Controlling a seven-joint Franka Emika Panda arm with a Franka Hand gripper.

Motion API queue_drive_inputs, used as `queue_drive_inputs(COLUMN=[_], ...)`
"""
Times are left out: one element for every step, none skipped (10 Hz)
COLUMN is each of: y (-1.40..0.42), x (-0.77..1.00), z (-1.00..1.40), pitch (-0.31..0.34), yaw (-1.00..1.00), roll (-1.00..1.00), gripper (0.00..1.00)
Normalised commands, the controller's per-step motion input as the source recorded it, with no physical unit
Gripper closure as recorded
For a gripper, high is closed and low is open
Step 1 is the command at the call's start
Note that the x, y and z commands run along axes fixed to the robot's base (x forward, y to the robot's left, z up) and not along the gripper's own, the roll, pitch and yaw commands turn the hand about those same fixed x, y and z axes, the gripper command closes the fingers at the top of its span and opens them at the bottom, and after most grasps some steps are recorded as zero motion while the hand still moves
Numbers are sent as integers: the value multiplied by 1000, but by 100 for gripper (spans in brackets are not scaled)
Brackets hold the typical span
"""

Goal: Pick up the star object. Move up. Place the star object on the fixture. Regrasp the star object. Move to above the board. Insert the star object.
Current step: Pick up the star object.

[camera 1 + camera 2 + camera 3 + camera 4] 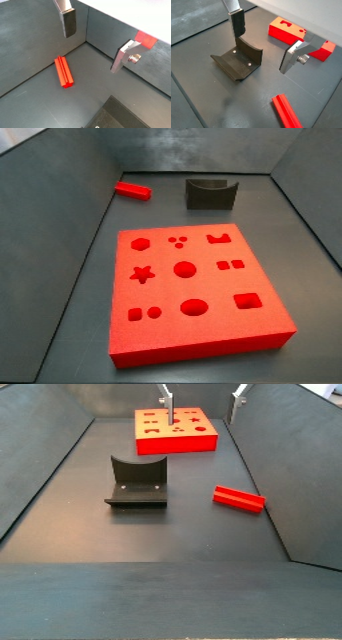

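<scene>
Side views both show the star (pixel 239 499) lying flat on the grey floor (pixel 160 539), untouched; it sits at about 9 o'clock of the fixture (pixel 136 482) in one and 3 o'clock in the other, a little apart from it, near the side wall. A wrist view shows the same red bar (pixel 64 71) on its side, with nothing holding it. The fixture's curved notch (pixel 240 61) is bare, and the star-shaped hole (pixel 142 275) in the board (pixel 201 333) is unfilled.

The tool (pixel 100 42) hangs in the air above the floor, its silver fingers (pixel 69 21) spread wide with only empty space between them. In a side view its tips (pixel 201 398) show at 12 o'clock, high above the floor, well apart from the star.

By my reading, no step is done yet: the pick-up, the lift, the rest on the fixture, the regrasp, the carry over the board and the insertion all remain.
</scene>
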Motion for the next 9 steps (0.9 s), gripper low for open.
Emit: queue_drive_inputs(y=[0, 0, -83, -123, -37, 0, 66, 51, 0], x=[0, -29, -417, -786, -146, -17, -160, -94, -9], z=[-23, -43, -320, -714, -643, -666, -726, -697, -706], pitch=[0, -26, -76, -24, 90, 96, 0, 13, 27], yaw=[0, 0, 9, 417, 826, 954, 946, 980, 1000], roll=[0, 0, -27, -9, -30, -23, -77, -74, -39], gripper=[0, 0, 0, 0, 0, 0, 0, 0, 0])
